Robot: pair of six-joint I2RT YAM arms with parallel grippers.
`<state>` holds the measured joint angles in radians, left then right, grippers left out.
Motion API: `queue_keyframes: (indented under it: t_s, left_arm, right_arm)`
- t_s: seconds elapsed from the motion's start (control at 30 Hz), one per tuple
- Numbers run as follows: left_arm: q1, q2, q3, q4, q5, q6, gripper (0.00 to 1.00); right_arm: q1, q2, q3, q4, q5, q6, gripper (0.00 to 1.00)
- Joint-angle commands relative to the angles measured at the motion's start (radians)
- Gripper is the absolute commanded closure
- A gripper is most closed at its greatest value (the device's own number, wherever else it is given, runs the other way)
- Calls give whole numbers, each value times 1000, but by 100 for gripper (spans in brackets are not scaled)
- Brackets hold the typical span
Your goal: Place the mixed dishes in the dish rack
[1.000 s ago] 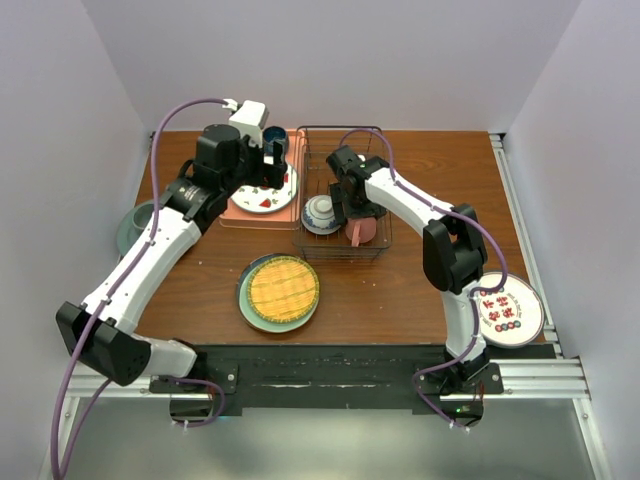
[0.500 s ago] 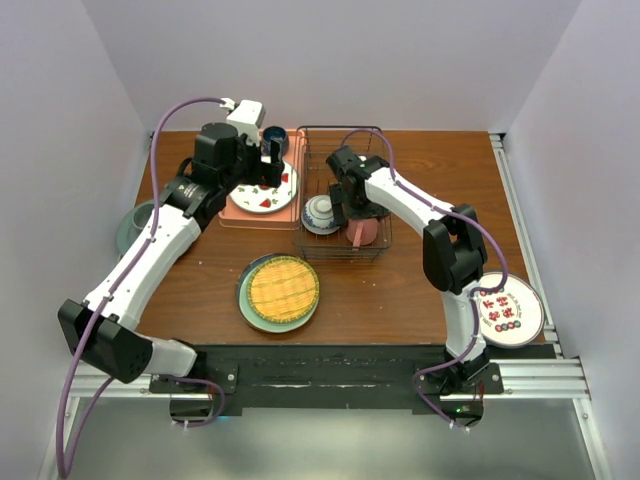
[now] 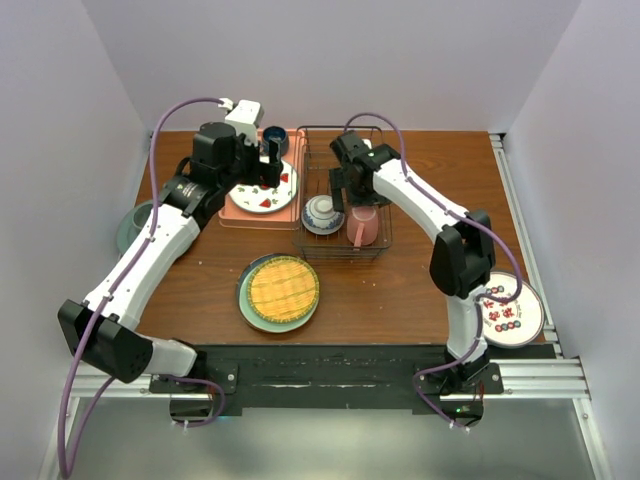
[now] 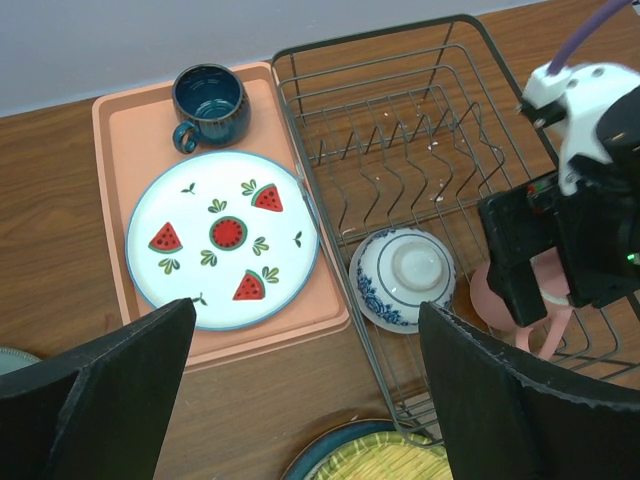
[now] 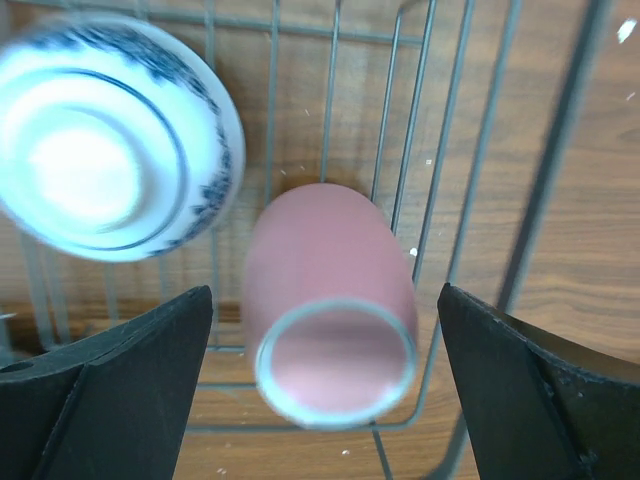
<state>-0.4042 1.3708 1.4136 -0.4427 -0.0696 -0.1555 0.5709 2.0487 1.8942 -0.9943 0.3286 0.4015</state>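
Observation:
The dish rack [image 3: 378,152] holds an upturned blue-and-white bowl [image 3: 322,213] and the pink mug [image 3: 365,226], which stands upside down. In the right wrist view the pink mug [image 5: 330,300] lies below and between my open fingers, untouched, with the bowl [image 5: 105,150] to its left. My right gripper [image 3: 342,198] hovers over the rack, open and empty. My left gripper [image 3: 272,170] is open and empty above a white plate with watermelon marks [image 4: 222,238] on the pink tray [image 4: 130,140]. The yellow plate [image 3: 283,290] sits on a teal plate near the front.
A dark blue mug [image 4: 208,100] stands at the tray's back. A teal-grey plate [image 3: 130,228] lies at the far left. A white plate with red marks [image 3: 510,312] lies at the front right, partly under the right arm. White walls enclose the table.
My right gripper has lifted and drawn back from the pink mug, which stays standing in the rack. The left arm has barely moved.

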Motion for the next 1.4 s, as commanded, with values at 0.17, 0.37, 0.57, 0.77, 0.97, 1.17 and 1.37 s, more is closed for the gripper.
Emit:
queue_keyframes:
  t_s: [0.17, 0.37, 0.57, 0.77, 0.97, 1.17, 1.37]
  left_arm:
    - [11, -45, -10, -73, -2, -35, 1]
    - [11, -136, -181, -122, 53, -117, 3]
    - [11, -206, -343, -192, 51, -211, 7]
    - [11, -194, -458, -219, 50, -259, 11]
    - [11, -178, -528, -173, 97, -251, 11]
    - [11, -131, -571, -153, 139, -248, 14]
    - [11, -127, -597, -146, 159, -243, 16]
  right_arm:
    - [-2, -223, 111, 46, -86, -32, 1]
    - [-3, -358, -62, 238, -382, -90, 2]
    - [6, -453, -276, 405, -767, -90, 7]
    - [56, -518, -446, 457, -838, -69, 11]
    - [136, -507, -481, 390, -686, -21, 11]
    - [217, -466, -526, 344, -556, 43, 12]
    - [270, -426, -601, 364, -504, 118, 18]
